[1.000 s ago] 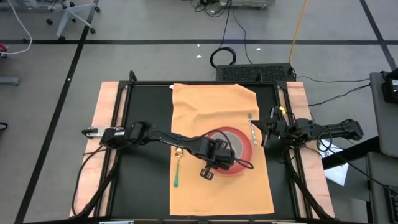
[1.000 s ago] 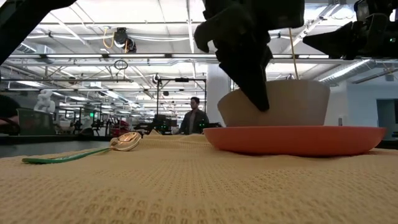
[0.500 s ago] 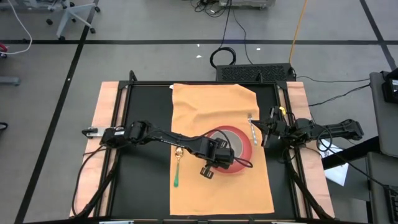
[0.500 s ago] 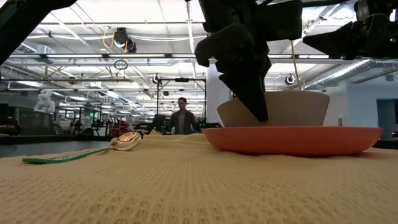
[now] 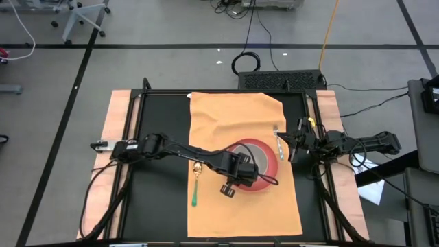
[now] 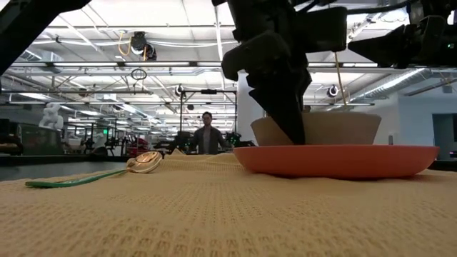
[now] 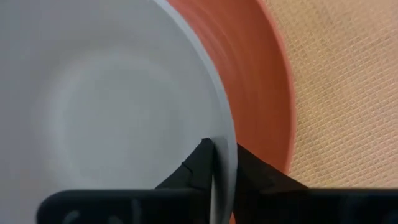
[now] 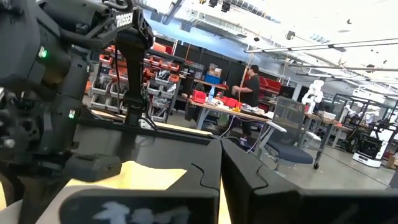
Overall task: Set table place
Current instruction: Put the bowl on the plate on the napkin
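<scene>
Your left gripper [image 7: 214, 163] pinches the bowl [image 6: 318, 128] rim over the plate [image 6: 335, 160] near the mat [image 5: 226, 123]'s right edge; lifting before releasing tips it, while the right gripper [image 8: 221, 163] waits closed

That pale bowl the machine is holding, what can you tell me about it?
The bowl is plain, pale grey-white, smooth and looks ceramic or plastic. It stands upright, seemingly empty, inside the round red plate, which lies on the orange-tan cloth mat. The left pincer is shut on its rim, one finger inside, one outside. Its base is hidden behind the plate's edge.
</scene>
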`<state>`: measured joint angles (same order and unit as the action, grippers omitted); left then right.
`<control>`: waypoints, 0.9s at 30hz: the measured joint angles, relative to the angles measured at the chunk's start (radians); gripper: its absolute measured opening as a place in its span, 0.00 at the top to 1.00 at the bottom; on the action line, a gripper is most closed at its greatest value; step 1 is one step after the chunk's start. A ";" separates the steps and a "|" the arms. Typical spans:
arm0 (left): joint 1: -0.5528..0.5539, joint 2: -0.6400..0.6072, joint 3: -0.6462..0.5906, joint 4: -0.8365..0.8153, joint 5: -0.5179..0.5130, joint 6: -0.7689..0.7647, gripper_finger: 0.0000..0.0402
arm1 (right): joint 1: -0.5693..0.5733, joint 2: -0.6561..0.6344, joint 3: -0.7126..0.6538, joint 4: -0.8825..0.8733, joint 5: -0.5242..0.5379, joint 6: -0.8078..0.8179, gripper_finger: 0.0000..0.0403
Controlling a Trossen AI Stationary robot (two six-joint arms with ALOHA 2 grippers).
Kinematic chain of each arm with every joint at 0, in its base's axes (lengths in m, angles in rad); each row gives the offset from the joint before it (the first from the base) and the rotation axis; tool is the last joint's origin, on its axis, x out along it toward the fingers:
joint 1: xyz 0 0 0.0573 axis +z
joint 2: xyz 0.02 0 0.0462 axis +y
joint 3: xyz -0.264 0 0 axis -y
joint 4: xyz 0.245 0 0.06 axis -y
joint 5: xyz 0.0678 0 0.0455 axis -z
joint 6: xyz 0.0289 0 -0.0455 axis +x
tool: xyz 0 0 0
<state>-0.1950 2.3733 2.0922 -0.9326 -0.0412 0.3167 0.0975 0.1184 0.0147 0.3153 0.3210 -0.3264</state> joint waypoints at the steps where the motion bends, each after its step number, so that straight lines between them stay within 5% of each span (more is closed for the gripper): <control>1: 0.000 0.001 0.000 0.000 0.000 0.000 0.87 | 0.000 0.000 0.000 0.000 0.000 0.000 1.00; 8: -0.002 0.001 0.000 0.020 -0.002 0.000 0.79 | 0.000 0.000 0.000 0.000 0.000 0.000 1.00; 27: -0.003 -0.001 0.000 0.045 -0.013 0.002 0.79 | 0.000 0.000 0.000 0.000 0.000 0.000 1.00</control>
<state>-0.1984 2.3722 2.0926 -0.8871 -0.0542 0.3191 0.0977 0.1184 0.0146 0.3153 0.3210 -0.3262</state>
